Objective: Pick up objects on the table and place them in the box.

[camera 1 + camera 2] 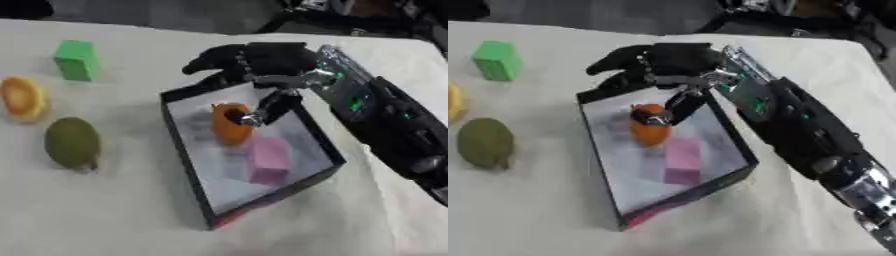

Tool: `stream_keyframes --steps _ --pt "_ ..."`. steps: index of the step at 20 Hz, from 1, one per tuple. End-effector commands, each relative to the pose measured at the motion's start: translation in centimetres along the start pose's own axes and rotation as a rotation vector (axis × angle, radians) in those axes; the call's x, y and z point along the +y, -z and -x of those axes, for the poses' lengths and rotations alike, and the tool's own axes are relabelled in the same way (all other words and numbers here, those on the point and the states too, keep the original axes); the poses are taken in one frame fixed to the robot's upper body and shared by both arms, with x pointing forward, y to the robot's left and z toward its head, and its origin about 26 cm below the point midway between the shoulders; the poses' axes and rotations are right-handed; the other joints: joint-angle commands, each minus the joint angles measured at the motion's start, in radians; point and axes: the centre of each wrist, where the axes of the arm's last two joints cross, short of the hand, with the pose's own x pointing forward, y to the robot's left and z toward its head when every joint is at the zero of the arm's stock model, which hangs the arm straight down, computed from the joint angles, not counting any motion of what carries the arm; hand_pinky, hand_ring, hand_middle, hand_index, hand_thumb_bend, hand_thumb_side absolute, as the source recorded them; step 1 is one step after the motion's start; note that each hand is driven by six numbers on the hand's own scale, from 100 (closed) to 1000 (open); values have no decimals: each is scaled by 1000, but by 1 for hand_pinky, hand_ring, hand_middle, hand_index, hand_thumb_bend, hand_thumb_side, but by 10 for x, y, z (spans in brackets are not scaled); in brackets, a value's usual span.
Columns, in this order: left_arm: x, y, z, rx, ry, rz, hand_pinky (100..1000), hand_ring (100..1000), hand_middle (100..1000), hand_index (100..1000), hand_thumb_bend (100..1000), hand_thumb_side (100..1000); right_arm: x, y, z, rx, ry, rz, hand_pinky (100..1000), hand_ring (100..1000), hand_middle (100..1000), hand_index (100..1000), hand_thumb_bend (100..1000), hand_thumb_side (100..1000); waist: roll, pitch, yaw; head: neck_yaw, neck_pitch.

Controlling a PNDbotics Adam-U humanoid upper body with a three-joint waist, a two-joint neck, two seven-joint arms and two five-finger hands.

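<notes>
The right hand [254,62] is hovering over the box [188,167], thumb touching the orange object [229,127] on the floor beside a pink block [269,159]. Moving away unevenly risks it rolling into the block. A green cube [77,60], olive fruit [72,142] and yellow piece [23,98] are waiting on the table [105,215].

right hand [254,62] over the far end of the black box [188,172], thumb touching the orange thing [229,125] inside | pink block [269,160] in the box too | green block [77,60], yellow-orange thing [22,97], green fruit [73,142] on the counter [105,215]
</notes>
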Motion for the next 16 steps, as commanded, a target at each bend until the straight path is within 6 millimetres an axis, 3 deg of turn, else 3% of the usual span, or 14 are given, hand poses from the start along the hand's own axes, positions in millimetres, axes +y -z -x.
stream_keyframes --steps 1,8,10,16 --pt "5 7 -7 -32 10 -5 697 843 757 850 204 793 -9 -2 -1 -115 -80 -114 1000 1000 1000 914 100 224 -8 0 -1 -5 5" --pt "6 9 -10 -47 12 -2 698 843 758 851 202 786 -29 -9 -7 -148 -62 30 1000 1000 950 890 100 170 -5 -2 -7 -2 5" --pt "7 10 -12 -54 14 1 698 843 758 850 200 782 -42 -15 -12 -147 -19 133 932 958 874 869 100 100 -3 -5 -14 3 5" --pt "8 13 -21 -84 19 18 700 842 759 852 197 768 -93 -39 -30 -115 227 490 874 919 865 890 100 100 8 -16 -38 26 5"
